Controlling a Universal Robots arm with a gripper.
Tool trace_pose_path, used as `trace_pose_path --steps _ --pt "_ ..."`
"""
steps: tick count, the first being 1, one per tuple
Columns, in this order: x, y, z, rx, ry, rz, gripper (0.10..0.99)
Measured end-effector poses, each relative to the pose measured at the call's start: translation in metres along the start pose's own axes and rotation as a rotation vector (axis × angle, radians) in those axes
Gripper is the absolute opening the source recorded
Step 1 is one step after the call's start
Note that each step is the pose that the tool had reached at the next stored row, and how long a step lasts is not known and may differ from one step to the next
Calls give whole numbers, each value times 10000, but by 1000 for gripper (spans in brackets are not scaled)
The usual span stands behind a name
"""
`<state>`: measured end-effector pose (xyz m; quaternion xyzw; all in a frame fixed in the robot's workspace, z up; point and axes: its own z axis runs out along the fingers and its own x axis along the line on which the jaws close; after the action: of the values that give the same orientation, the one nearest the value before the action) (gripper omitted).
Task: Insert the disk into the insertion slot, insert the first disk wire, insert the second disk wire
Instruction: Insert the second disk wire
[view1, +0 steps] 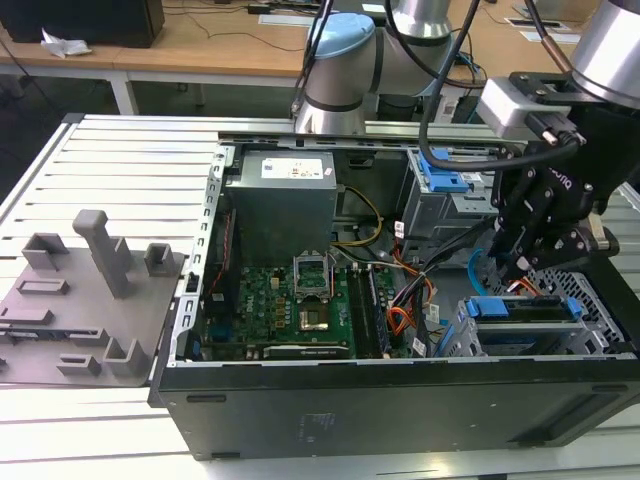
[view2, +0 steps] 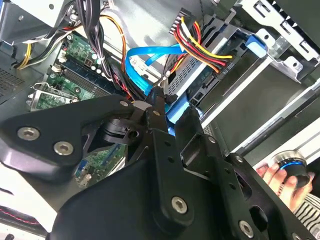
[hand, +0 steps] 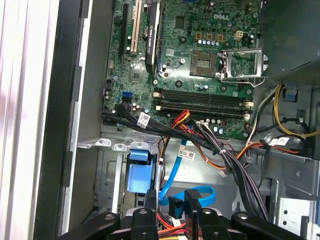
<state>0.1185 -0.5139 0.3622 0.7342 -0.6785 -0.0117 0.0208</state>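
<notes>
In the second wrist view the black gripper (view2: 156, 102) appears half open around the thin light-blue data cable's (view2: 145, 55) dark connector. Just beyond, the blue-framed silver disk (view2: 210, 75) sits inside the grey perforated sheet-metal insertion slot (view2: 280, 55).

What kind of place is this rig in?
Probably a robotics lab or test workshop. An open desktop computer case lies on a slotted aluminium table, grey fixtures sit beside it, and wooden desks stand behind. The arm's hand is by the disk.
</notes>
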Motion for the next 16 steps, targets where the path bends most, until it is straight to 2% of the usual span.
trace_pose_path --steps 2,5,11,13,16 --pt "0 0 1 0 -2 0 361" --pt "0 0 2 0 -1 1 165" --pt "9 1 6 1 -5 0 165" --pt "85 7 5 0 -1 1 165" --pt "156 13 6 0 -1 1 165"
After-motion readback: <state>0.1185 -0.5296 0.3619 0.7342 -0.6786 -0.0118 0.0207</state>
